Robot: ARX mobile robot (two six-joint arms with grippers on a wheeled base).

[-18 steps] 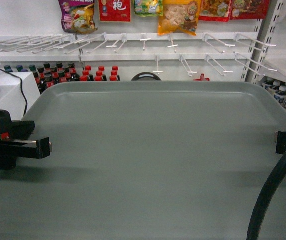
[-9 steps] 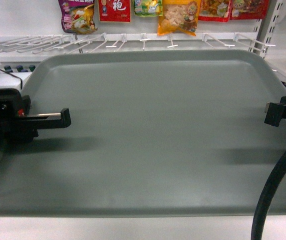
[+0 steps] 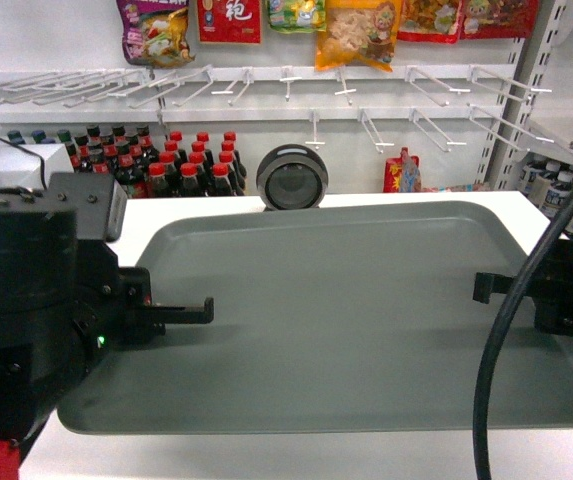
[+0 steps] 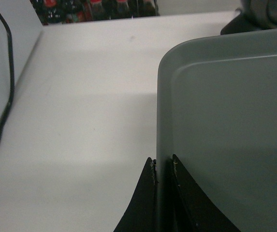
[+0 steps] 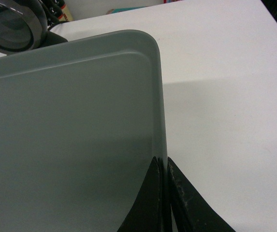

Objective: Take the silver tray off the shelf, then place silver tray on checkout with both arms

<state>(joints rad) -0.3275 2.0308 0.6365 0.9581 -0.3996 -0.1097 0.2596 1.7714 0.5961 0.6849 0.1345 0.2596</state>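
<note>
Both claws, left [image 4: 163,166] and right [image 5: 164,166], still pinch the silver tray [image 3: 336,310], now lowered over the checkout [image 4: 80,96].

Bright even light, soft shadows

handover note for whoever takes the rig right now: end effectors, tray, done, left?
Left end effector: shut on the left rim of the silver tray.
Right end effector: shut on the tray's right rim.
Tray: off the shelf, over the white checkout, roughly level, its far edge near a round black device. Whether it is touching the top or just above it cannot be told.
Done: tray taken off the shelf and carried to the checkout.
Left: confirm it is set down, open both end effectors, back the arms off.
</note>
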